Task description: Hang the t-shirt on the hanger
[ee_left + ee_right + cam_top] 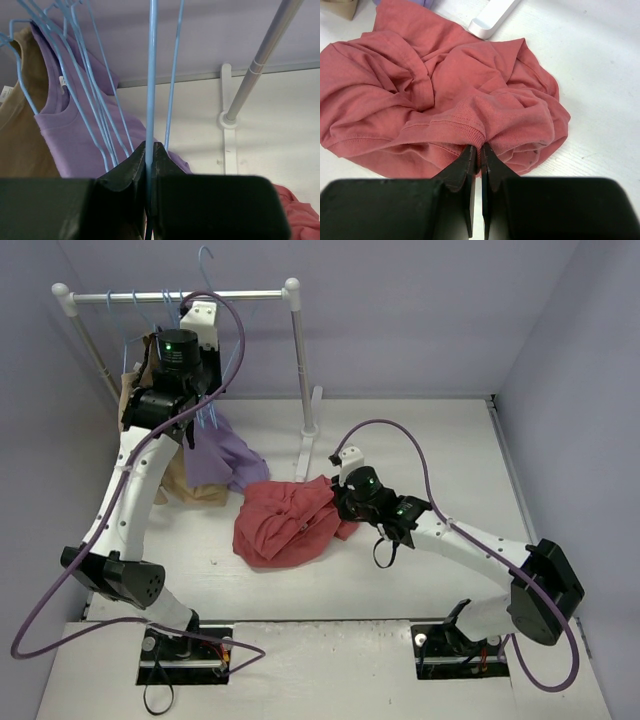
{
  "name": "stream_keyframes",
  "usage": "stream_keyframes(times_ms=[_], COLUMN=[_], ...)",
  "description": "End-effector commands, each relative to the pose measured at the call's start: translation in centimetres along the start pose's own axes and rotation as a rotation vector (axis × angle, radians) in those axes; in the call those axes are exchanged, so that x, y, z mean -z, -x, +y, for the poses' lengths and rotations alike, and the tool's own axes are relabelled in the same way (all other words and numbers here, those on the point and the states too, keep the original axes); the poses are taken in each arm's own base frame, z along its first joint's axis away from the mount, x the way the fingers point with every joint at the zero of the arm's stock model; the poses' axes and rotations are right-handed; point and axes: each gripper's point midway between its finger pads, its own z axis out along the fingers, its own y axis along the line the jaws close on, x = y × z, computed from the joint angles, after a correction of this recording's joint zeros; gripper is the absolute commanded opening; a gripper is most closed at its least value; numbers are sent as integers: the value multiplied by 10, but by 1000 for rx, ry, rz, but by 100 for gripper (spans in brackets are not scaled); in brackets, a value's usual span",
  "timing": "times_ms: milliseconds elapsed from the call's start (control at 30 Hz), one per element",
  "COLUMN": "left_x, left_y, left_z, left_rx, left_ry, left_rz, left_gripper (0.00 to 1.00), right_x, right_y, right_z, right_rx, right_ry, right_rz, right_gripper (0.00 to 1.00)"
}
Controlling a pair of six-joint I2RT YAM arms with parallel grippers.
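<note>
Left wrist view: left gripper [149,148] pinches a blue hanger [151,75] under the rack rail [262,55]; right gripper [480,150] clamps the crumpled t-shirt [420,85] by its edge; threading not yet begun.

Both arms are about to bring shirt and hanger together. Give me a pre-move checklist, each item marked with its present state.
1. Hanger grip: left fingers shut on the hanger wire. Ok.
2. Shirt grip: right fingers pinch a fold of the t-shirt. Ok.
3. Shirt opened for threading: it lies crumpled on the table. Not ok.
4. Hanger hook free of the rack rail: cannot tell.
5. Neighbouring hangers clear of the held one: they crowd close beside it. Cannot tell.
</note>
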Motion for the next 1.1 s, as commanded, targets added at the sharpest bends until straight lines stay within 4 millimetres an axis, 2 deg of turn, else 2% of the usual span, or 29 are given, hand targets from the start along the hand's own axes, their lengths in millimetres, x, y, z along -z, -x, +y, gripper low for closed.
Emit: stream_keyframes(times_ms=[0,67,100,167,400,433,500,567,767,867,967,1067], left_x=[32,44,53,60,103,115,126,140,178,186,185,182], left_y=[42,33,36,11,-47,-54,-75,-100,-155,-176,-193,-204], left_z=[0,-5,-4,-10,-24,-26,-34,-47,-80,-96,-105,-111], left_rx=[50,52,55,27,-37,-42,-56,-85,-167,-198,-229,-263], left_ry=[-39,-73,-80,-114,-240,-266,-327,-422,-653,-728,-757,-765], left_rz=[-163,-154,-169,-130,-86,-94,-79,-66,-60,-34,5,36], left_gripper=[0,0,0,0,0,0,0,0,0,0,0,0], right_x=[13,14,14,12,1,-2,-5,-9,-17,-21,-22,-22], right_y=[31,31,32,30,26,27,30,36,52,53,59,59], right_z=[-1,-3,-4,-5,-12,-14,-21,-32,-61,-67,-74,-73], right_rx=[-19,-20,-20,-15,-20,-25,-35,-48,-46,-28,-24,-21], right_ry=[-14,-23,-25,-31,-39,-40,-43,-52,-84,-98,-111,-87], right_rz=[-117,-122,-122,-115,-84,-78,-73,-67,-42,-18,-16,-6], right_gripper=[0,0,0,0,0,0,0,0,0,0,0,0])
